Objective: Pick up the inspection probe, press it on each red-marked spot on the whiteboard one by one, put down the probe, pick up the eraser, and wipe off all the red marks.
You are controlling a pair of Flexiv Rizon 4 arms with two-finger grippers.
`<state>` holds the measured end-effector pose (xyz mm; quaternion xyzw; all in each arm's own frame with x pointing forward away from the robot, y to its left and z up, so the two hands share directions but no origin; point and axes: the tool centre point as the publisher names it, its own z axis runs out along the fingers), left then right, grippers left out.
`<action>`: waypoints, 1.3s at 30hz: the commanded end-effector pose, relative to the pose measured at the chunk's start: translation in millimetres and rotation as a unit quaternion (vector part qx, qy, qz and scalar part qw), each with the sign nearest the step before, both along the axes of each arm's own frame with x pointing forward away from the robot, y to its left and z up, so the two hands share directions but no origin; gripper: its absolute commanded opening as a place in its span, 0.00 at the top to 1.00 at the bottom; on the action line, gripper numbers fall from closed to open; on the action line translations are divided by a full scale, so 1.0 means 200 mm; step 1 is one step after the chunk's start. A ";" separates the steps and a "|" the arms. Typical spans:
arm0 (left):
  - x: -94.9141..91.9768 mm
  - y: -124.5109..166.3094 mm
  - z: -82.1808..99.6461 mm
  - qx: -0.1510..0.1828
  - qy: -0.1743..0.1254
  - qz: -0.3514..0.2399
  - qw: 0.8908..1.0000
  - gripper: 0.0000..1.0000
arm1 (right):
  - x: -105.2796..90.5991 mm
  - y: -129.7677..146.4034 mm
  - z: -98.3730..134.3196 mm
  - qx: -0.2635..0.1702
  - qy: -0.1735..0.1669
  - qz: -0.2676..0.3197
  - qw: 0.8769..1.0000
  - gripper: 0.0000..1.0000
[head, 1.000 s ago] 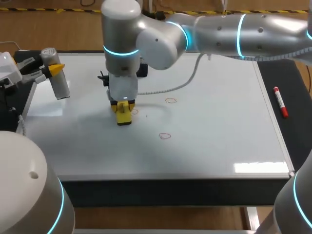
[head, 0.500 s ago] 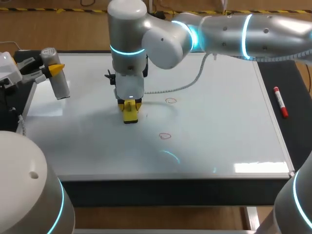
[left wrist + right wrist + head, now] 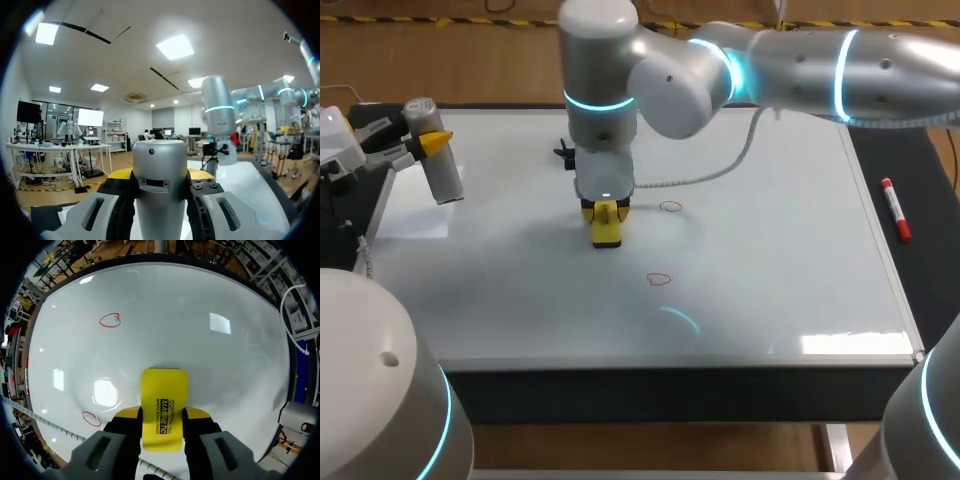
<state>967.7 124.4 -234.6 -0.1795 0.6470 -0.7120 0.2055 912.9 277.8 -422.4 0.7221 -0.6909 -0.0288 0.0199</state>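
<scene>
1. Whiteboard covers most of the tabletop; a red marker lies on the dark strip beside the board's right edge.
2. Two red rings are on the board: the far red ring and the near red ring, well apart from each other.
3. My right arm comes in from the right and crosses over the far side of the board. Its wrist points straight down left of the middle.
4. The right pincer is closed on the yellow eraser, one finger on each long side. The eraser lies flat with its lower face at the board, just to the left of the far red ring.
5. From the right wrist, the eraser juts out past the right pincer. One ring lies ahead of it and the other ring is close beside one finger.
6. My left arm sits at the board's far left corner. The left pincer grips the grey inspection probe, which hangs tilted above the board's edge.
7. From the left wrist, the inspection probe fills the gap in the left pincer, both fingers against its sides.
</scene>
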 end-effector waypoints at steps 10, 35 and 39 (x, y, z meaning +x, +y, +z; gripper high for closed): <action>0.00 0.00 0.00 0.000 0.000 0.000 1.000 1.00 | 0.03 -0.11 0.12 0.008 -0.004 0.003 1.000 1.00; 0.00 0.00 0.00 0.000 0.000 0.000 1.000 1.00 | 0.40 -1.01 0.33 0.020 -0.016 -0.184 0.982 1.00; 0.00 0.00 0.00 0.000 0.000 0.000 1.000 1.00 | 0.43 -1.20 0.33 0.017 -0.011 -0.223 0.974 1.00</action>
